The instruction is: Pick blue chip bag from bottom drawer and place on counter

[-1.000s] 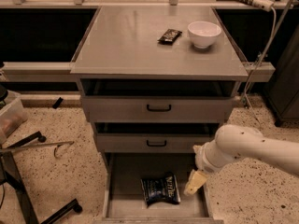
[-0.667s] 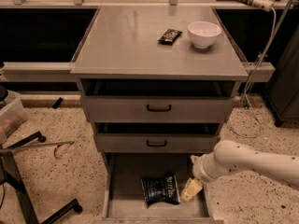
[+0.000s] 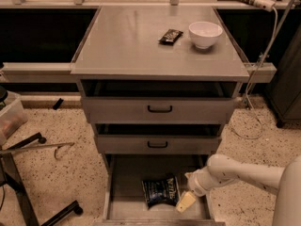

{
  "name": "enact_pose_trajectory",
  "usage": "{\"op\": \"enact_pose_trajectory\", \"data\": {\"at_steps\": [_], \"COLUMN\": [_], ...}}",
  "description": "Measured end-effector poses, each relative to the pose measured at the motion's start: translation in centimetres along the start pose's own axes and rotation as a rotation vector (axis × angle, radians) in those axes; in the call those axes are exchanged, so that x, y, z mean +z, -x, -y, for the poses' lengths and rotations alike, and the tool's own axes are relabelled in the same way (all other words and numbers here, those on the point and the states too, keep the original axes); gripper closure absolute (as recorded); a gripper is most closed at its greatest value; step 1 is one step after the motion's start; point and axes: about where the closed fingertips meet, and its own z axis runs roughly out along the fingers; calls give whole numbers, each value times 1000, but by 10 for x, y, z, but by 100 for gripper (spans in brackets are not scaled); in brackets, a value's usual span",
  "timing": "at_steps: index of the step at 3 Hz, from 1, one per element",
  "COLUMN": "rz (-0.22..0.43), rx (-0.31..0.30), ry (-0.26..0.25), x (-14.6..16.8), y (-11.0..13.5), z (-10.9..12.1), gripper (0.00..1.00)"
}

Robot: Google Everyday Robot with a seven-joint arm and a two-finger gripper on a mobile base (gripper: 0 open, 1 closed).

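The blue chip bag (image 3: 161,191) lies flat on the floor of the open bottom drawer (image 3: 127,187), near its middle. My gripper (image 3: 185,202) hangs on the white arm that reaches in from the right. It sits low inside the drawer, just right of the bag and close to its right edge. One pale finger (image 3: 186,201) shows, pointing down and left. The counter (image 3: 127,41) is the grey top of the cabinet above.
A white bowl (image 3: 205,34) and a small black wrapper packet (image 3: 170,36) sit on the counter at the back right. Two shallower drawers with black handles (image 3: 159,109) stand above the bottom drawer. A cable hangs at the right, and chair legs (image 3: 28,182) stand at the left.
My arm has moved left and down into the bottom drawer, and the gripper has come closer to the bag's right edge. The bag has not moved.
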Motion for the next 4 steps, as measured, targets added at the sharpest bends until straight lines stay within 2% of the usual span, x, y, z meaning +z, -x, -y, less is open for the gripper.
{"op": "enact_pose_trajectory", "data": {"at_steps": [1,2,4], "rz": [0,12,102], "rx": [0,10,60], "ry": [0,-26,-105], "x": [0,29,110], "y": [0,-4,-1], "z": [0,4,35], "gripper": [0,0,0]}}
